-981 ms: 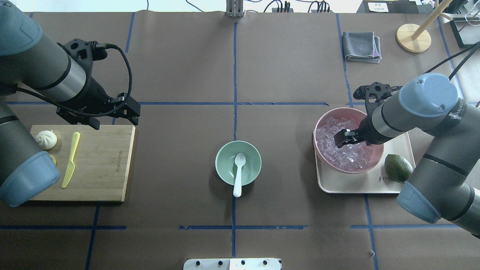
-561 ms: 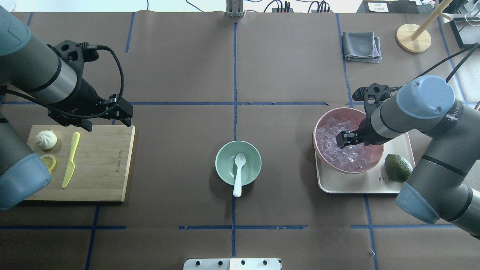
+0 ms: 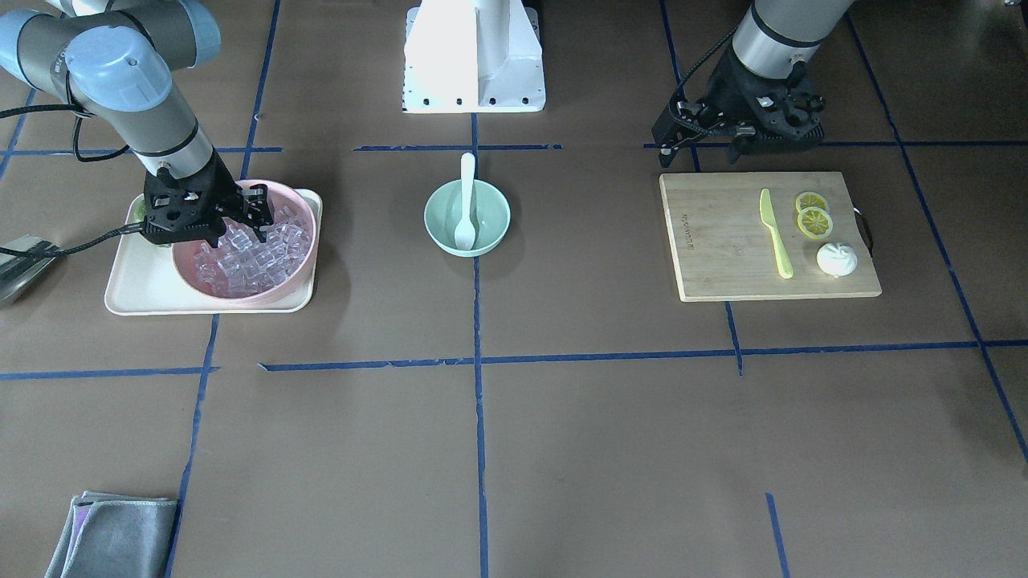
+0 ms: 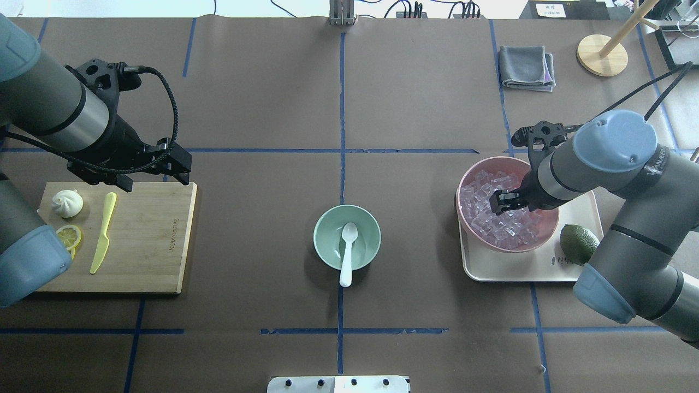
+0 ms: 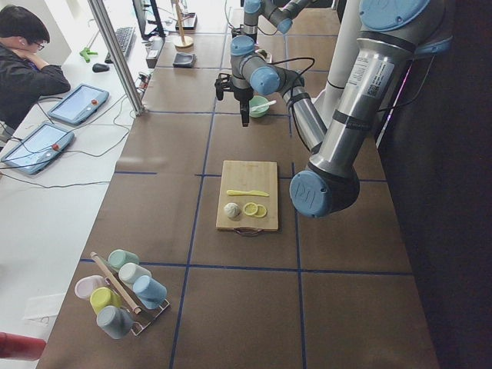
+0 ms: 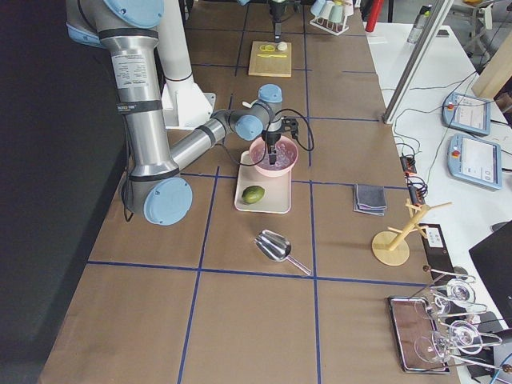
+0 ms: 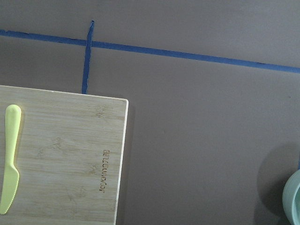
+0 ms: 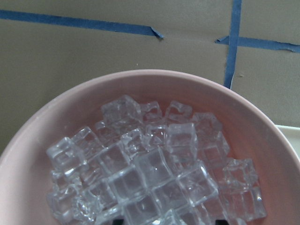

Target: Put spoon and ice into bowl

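Note:
The white spoon [image 4: 347, 248] lies in the mint-green bowl [image 4: 326, 221] at the table's middle, scoop inside and handle over the near rim; it also shows in the front view [image 3: 466, 201]. The ice [image 4: 494, 221] is a pile of clear cubes in the pink bowl [image 4: 480, 166], seen close in the right wrist view [image 8: 150, 173]. My right gripper [image 4: 499, 202] is low over the ice, open, with its fingertips just at the cubes. My left gripper [image 4: 143, 166] hangs open and empty above the far edge of the cutting board [image 4: 153, 240].
The board carries a yellow-green knife [image 4: 102, 232], a bun [image 4: 67, 203] and lemon slices [image 4: 69, 236]. The pink bowl stands on a beige tray [image 4: 524, 268] beside a green fruit [image 4: 580, 244]. A grey cloth [image 4: 527, 66] and a wooden stand [image 4: 602, 54] are far right.
My left arm has moved slightly to the left, showing more of the lemon slices from above. My right gripper has stayed over the ice, shifting only slightly.

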Robot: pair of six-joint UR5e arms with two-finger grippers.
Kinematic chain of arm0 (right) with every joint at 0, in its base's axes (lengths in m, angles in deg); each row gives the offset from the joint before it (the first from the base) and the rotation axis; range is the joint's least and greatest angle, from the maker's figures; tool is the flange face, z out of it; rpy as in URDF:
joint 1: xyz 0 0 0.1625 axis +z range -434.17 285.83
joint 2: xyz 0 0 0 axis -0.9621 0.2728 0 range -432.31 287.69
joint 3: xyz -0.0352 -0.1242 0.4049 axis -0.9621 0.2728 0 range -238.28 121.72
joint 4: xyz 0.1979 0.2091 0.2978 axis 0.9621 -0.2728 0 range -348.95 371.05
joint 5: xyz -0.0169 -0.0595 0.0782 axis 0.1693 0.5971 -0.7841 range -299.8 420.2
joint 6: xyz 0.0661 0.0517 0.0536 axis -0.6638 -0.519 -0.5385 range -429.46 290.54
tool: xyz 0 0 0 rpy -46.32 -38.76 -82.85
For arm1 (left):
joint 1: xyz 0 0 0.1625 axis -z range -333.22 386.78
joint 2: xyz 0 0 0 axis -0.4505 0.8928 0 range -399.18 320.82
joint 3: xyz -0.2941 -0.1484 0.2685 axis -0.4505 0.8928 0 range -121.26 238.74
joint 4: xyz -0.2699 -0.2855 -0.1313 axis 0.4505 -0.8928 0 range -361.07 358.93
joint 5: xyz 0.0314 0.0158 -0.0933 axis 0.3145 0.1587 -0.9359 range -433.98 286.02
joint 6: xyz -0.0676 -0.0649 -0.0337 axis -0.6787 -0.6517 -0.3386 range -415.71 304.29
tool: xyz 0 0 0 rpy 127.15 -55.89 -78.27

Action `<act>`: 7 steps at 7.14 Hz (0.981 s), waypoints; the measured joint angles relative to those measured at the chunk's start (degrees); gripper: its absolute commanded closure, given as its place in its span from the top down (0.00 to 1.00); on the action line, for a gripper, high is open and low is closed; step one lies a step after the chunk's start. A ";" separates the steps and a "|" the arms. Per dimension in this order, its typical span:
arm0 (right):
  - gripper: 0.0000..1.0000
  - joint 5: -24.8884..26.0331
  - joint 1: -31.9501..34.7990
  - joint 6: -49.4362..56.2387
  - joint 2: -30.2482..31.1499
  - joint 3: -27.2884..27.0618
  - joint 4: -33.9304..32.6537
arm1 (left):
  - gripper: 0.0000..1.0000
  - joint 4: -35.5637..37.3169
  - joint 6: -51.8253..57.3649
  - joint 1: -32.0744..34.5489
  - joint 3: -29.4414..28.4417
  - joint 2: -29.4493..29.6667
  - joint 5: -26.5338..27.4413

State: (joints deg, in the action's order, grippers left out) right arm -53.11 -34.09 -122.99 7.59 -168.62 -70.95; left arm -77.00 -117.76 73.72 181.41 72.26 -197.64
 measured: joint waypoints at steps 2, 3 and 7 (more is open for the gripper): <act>0.69 -0.16 0.02 0.01 -0.23 0.11 -0.06 | 1.00 0.00 0.00 0.02 0.02 -0.04 0.00; 0.65 -0.23 0.09 0.01 -0.26 0.11 -0.08 | 1.00 0.00 0.00 0.02 0.01 -0.06 0.00; 0.00 -0.52 0.42 0.07 -0.13 -0.21 -0.36 | 1.00 0.00 -0.06 -0.01 -0.06 -0.13 0.00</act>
State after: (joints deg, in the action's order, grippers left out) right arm -53.63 -33.67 -122.92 7.46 -168.82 -71.31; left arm -77.00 -117.82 73.71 181.35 72.12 -197.64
